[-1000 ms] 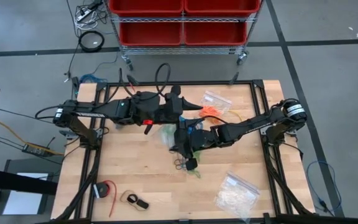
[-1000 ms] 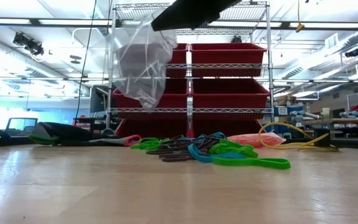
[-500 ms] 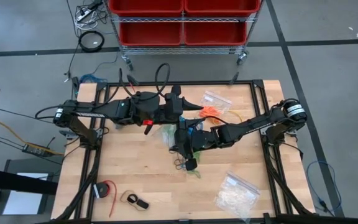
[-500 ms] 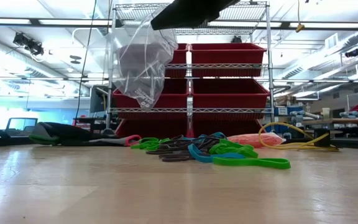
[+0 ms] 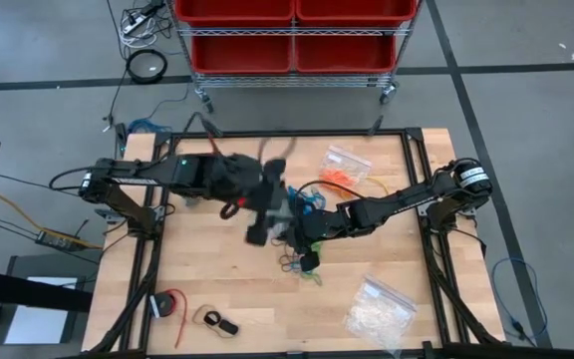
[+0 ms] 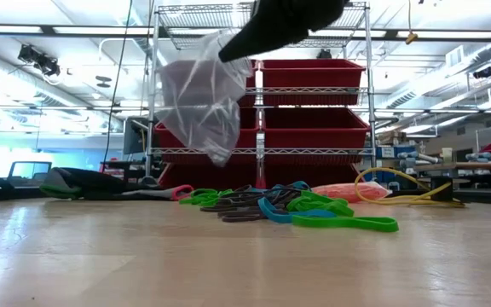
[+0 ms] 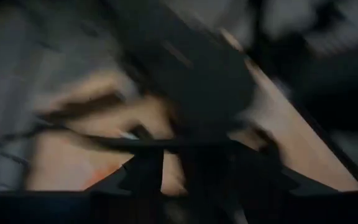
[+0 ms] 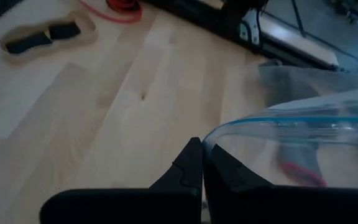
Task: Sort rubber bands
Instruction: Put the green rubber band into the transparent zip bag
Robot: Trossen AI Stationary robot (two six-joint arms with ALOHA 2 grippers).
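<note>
From above, the rubber bands (image 5: 300, 261) are only a small blue, dark and green tangle on the wooden table (image 5: 217, 269), partly under the two arms that meet over its middle. The level view spreads the same pile out: green, blue and black loops (image 6: 301, 209) lying flat on the wood, with an orange heap and a yellow cable (image 6: 399, 192) behind them. That view also shows a clear plastic bag (image 6: 201, 107) hanging in the air above the pile, gripped at its upper corner by a dark arm. The right wrist view settles whose grip it is: the right gripper (image 8: 201, 163) has its fingers pressed together on the bag's blue-edged rim (image 8: 291, 127). The left gripper (image 5: 257, 231) is a blur from above, just beside the bag, and its own wrist view is badly smeared; its claw is partly open. Only the overhead view shows a second bag of whitish pieces (image 5: 379, 307) near the table's front right, well apart from the pile, and a small bag holding orange bands (image 5: 345, 168) toward the back.
</note>
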